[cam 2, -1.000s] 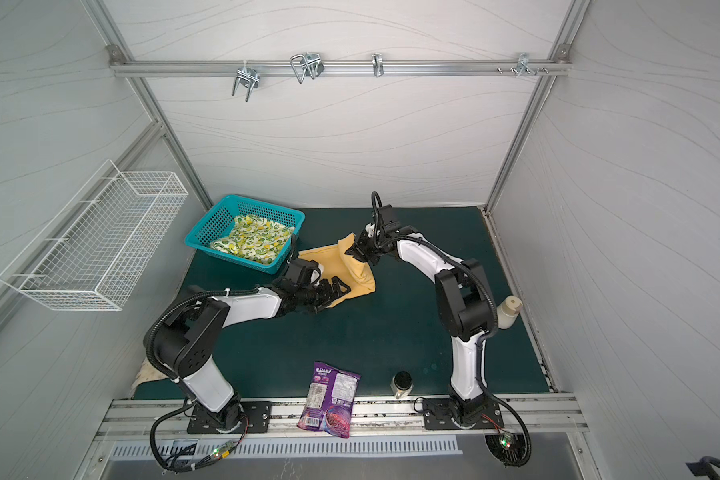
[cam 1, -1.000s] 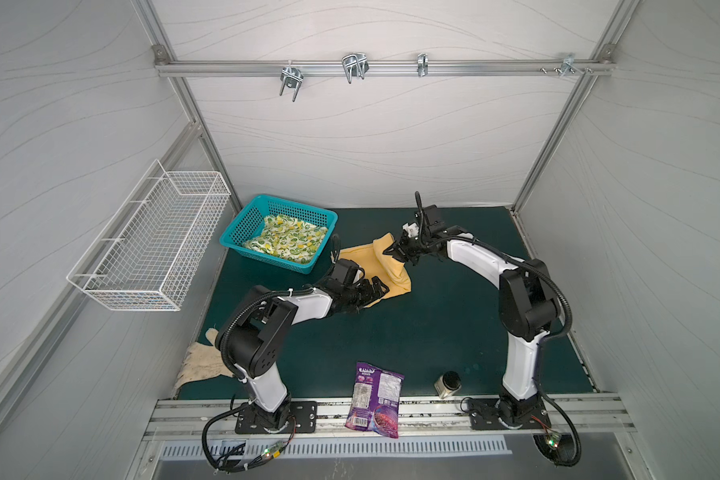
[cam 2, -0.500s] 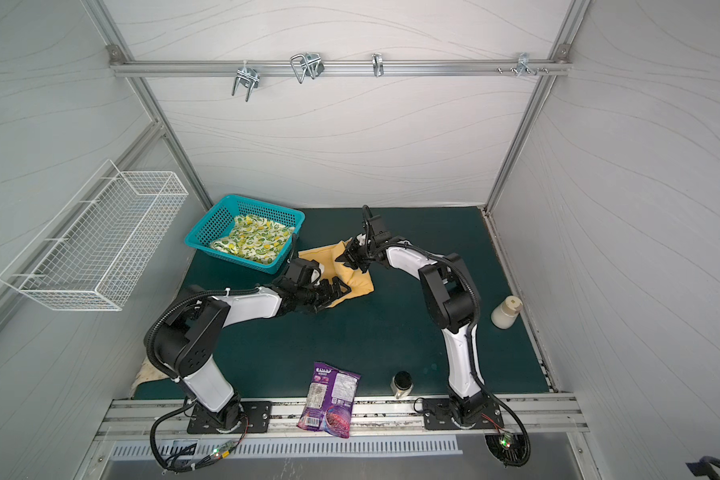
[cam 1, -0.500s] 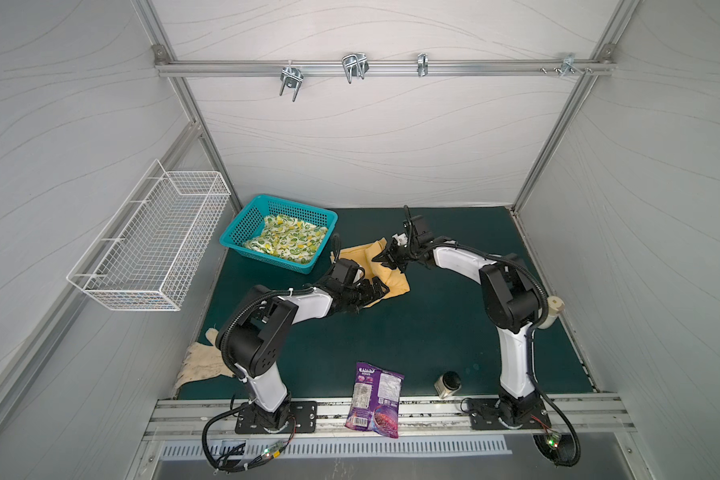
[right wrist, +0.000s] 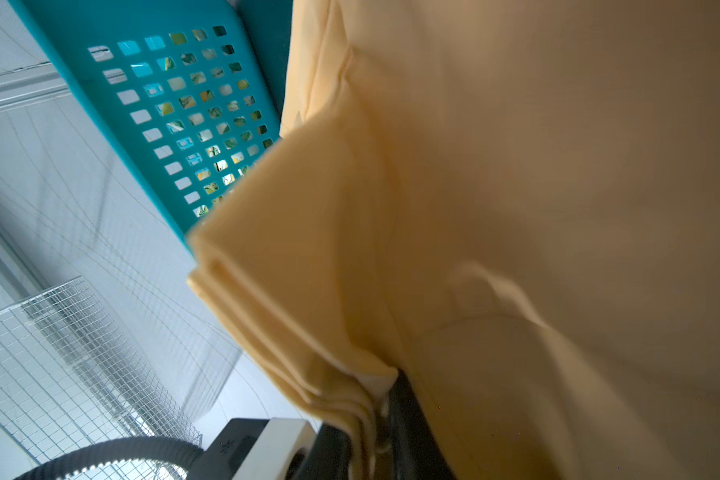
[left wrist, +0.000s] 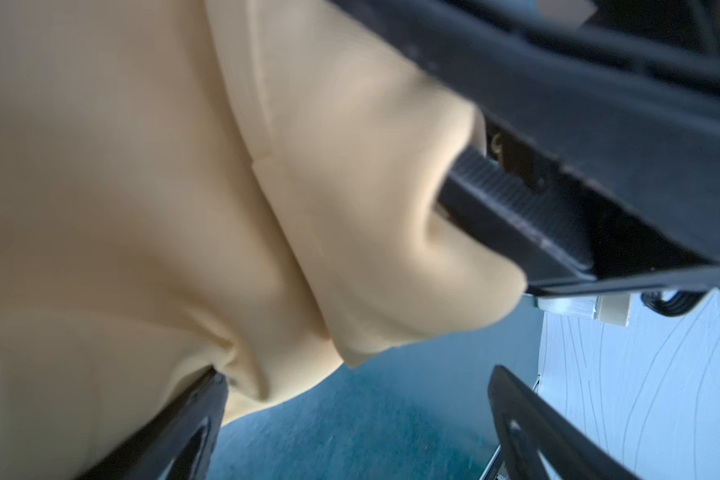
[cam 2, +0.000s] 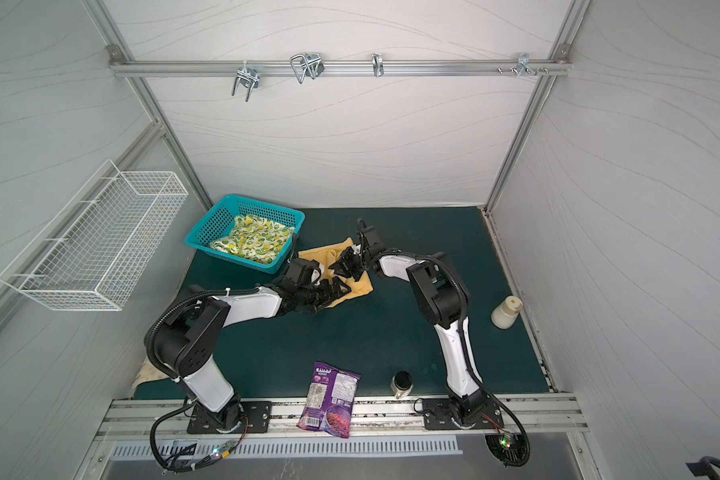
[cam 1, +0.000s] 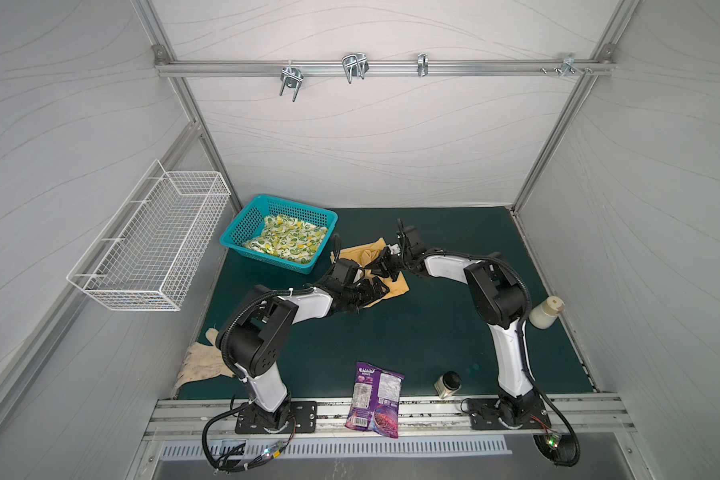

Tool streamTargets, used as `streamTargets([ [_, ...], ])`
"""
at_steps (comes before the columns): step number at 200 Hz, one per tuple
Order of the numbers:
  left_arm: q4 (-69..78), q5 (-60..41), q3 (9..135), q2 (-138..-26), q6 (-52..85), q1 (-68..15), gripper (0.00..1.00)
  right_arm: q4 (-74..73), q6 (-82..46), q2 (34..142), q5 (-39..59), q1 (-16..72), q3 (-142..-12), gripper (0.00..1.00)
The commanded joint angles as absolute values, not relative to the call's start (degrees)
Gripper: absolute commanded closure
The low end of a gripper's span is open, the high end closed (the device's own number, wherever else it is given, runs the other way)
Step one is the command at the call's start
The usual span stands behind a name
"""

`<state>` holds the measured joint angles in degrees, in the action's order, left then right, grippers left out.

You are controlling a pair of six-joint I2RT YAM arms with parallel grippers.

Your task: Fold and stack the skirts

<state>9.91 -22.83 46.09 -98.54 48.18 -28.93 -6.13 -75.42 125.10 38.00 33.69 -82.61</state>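
Note:
The mustard-yellow skirt [cam 1: 398, 286] [cam 2: 360, 286] lies crumpled on the green mat near the middle. My right gripper [cam 1: 381, 266] [cam 2: 344, 266] is shut on a folded edge of it; the right wrist view shows several layers of the yellow skirt [right wrist: 516, 166] pinched at the right gripper [right wrist: 383, 415]. My left gripper [cam 1: 377, 286] [cam 2: 341, 291] rests low at the skirt's near edge, open. In the left wrist view the left gripper [left wrist: 356, 372] holds nothing, with yellow cloth [left wrist: 142, 187] against one finger. The lemon-print skirt [cam 1: 285, 241] [cam 2: 252, 241] lies in the teal basket [cam 1: 298, 206] [cam 2: 267, 204] [right wrist: 150, 137].
A purple snack bag [cam 1: 377, 399] lies at the front edge beside a small jar [cam 1: 447, 384]. A white bottle [cam 1: 545, 318] stands at the right wall. A cream cloth [cam 1: 202, 365] lies front left. A wire basket [cam 1: 150, 245] hangs on the left wall.
My right gripper has moved left and toward the front, carrying the yellow skirt's edge over the rest of the cloth. The left gripper has stayed in place.

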Motion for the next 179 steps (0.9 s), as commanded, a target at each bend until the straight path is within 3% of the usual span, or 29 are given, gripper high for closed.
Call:
streamTargets([
  [1,4.32,-21.53,44.82,-103.07,47.91,-29.36,0.01,-11.15,-79.83,127.12,39.20,34.54,-81.61,0.82],
  [32,4.45,-21.50,44.67,-103.05,48.04,-29.36,0.01,-11.34,-79.56,128.05,38.87,34.74,-81.26,0.80],
  [67,4.26,-21.32,44.47,-102.37,48.08,-29.36,0.01,-12.39,-79.36,128.84,38.76,34.76,-80.42,0.69],
  [113,2.73,-20.51,44.38,-100.00,47.88,-29.23,0.01,-14.97,-80.63,129.50,39.49,34.86,-80.50,0.40],
  [150,0.73,-19.78,44.30,-97.46,47.33,-29.27,0.01,-20.65,-84.69,130.27,39.88,34.98,-81.10,0.27],
  [153,0.61,-19.70,44.29,-97.21,47.21,-29.27,0.01,-20.93,-84.96,130.26,39.90,34.98,-81.19,0.06],
  [156,0.39,-19.63,44.22,-97.03,47.14,-29.27,0.01,-21.19,-85.21,130.21,39.90,35.06,-81.35,0.01],
  [179,-0.62,-19.07,43.73,-95.38,46.68,-29.10,0.01,-22.60,-86.51,129.26,39.69,35.24,-82.13,0.01],
])
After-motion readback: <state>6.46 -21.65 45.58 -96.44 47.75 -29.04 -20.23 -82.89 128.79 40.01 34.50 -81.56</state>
